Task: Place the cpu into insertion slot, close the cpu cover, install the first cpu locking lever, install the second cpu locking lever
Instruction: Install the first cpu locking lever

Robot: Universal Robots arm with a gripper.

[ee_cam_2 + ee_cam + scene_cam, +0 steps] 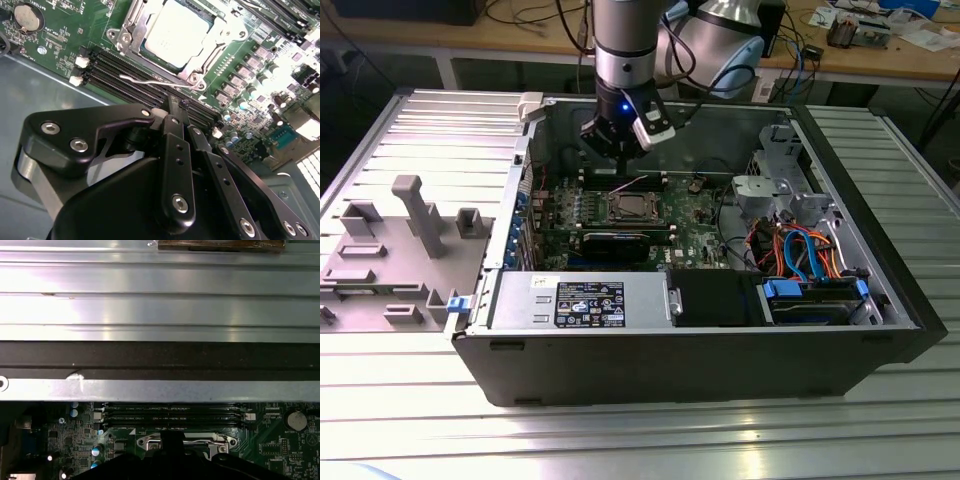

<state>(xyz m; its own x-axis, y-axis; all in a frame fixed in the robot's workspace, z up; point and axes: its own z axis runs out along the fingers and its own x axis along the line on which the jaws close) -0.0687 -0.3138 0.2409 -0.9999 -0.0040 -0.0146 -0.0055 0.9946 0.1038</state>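
The tool [176, 107] is seen in the second wrist view with its black fingers [172, 135] drawn together, tips meeting with no gap visible; nothing is gripped between them. The tips are held just above the black memory slots [135, 80], close to a thin wire lever [150, 81] that lies beside the socket's edge; whether the lever is touched cannot be told.

The cpu [175, 35] is seated in the slot [131, 17], its dull silver top exposed through the central cut-out of the cover [210, 42], which lies flat over it. A round coin cell [26, 16] is set in the green board [55, 35] well apart from the socket.

In the exterior view the tool [620, 148] is hung from the arm [628, 40] inside the open computer case [700, 355], above the back edge of the board and just behind the cpu [629, 207]. The case is laid on a ribbed metal surface [640, 440]. A grey fixture tray [390, 250] is placed on the exterior view's left, beside the case. Orange and blue cables [800, 250] are bundled inside the case on the exterior view's right.

In the first wrist view the memory slots [172, 415] are seen beneath the case wall [160, 357], with part of the cover [185, 441] below them.
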